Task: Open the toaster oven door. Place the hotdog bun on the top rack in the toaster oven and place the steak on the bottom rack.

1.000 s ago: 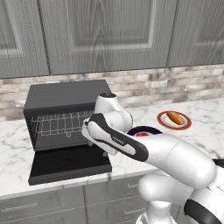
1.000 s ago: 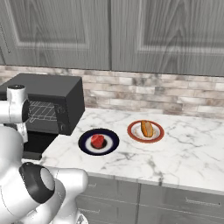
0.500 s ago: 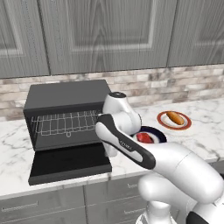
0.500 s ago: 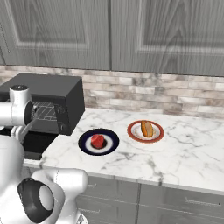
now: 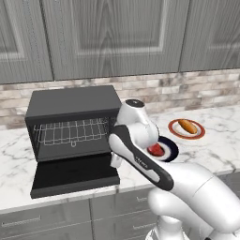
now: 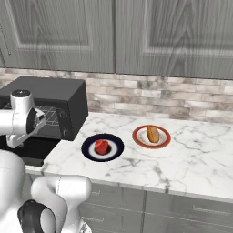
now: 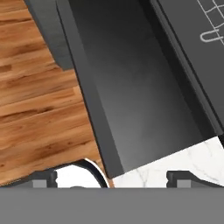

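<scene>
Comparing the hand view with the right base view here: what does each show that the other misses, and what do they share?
Hand view alone: the open gripper with its fingertips wide apart and nothing between them, and the wood floor beyond the counter edge.

Right base view alone: the steak on a dark plate, the hotdog bun on an orange-rimmed plate, and the grey cabinets.

Both: the toaster oven door lying open, the wire racks and the marble counter.
</scene>
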{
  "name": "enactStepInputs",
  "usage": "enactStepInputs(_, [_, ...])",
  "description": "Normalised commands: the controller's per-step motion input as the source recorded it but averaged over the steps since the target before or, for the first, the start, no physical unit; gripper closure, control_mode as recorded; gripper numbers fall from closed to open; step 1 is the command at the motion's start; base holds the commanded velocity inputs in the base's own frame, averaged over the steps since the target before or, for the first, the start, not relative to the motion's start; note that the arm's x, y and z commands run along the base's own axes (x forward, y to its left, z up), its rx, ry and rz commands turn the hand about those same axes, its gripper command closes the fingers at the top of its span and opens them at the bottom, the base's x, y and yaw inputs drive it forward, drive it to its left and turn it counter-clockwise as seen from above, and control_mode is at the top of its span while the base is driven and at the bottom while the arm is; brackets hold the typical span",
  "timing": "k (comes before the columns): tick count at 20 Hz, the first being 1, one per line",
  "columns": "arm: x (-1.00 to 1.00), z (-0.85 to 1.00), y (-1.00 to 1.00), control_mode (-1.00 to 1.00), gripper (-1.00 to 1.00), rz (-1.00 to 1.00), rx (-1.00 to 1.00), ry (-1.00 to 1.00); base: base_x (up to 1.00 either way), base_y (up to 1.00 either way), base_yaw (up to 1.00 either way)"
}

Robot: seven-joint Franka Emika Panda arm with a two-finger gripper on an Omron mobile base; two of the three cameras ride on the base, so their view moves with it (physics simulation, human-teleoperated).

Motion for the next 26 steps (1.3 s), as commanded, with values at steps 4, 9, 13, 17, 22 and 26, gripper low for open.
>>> enactStepInputs(4, [0.00,0.00,-0.16,-1.00,-1.00,-0.13,0.11,0.00,0.00,0.00,0.00])
enactStepInputs(9, [0.05,0.00,-0.28,-1.00,-1.00,-0.02,0.15,0.04,0.00,0.00,0.00])
enactStepInputs(13, [0.12,0.00,-0.30,-1.00,-1.00,0.00,0.19,0.08,0.00,0.00,0.00])
enactStepInputs(17, [0.15,0.00,-0.24,-1.00,-1.00,0.00,0.12,0.05,0.00,0.00,0.00])
enactStepInputs(22, [0.10,0.00,-0.18,-1.00,-1.00,0.00,0.00,0.01,0.00,0.00,0.00])
enactStepInputs(26, [0.02,0.10,-0.17,-1.00,-1.00,0.01,0.07,0.14,0.00,0.00,0.00])
